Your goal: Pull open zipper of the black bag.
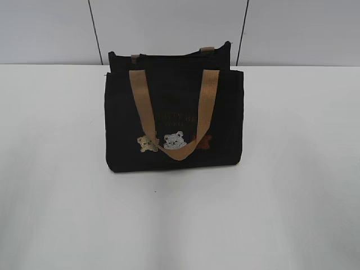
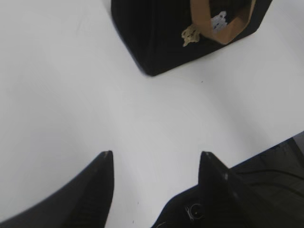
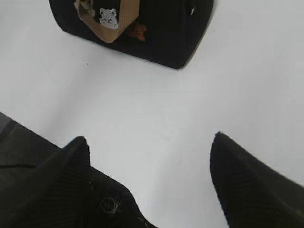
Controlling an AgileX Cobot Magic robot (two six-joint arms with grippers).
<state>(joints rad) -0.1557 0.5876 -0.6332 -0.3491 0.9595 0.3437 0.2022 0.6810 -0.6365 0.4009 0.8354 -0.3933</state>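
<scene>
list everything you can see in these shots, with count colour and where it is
black bag: one, black fabric, standing upright mid-table, front toward the exterior camera
handles: two, tan webbing; the front one hangs down the bag's front in a loop, of the rear one only short bits show at the top edge
bear patches: three, beige, white and reddish brown, in a row low on the bag's front
lettering: faint, on the bag's front above the patches, unreadable
zipper: cannot be made out in any view
table: one, white, under everything
wall: pale grey panels with dark seams, behind the table
left gripper: one, black, open, over bare table short of the bag
right gripper: one, black, open, over bare table short of the bag
</scene>
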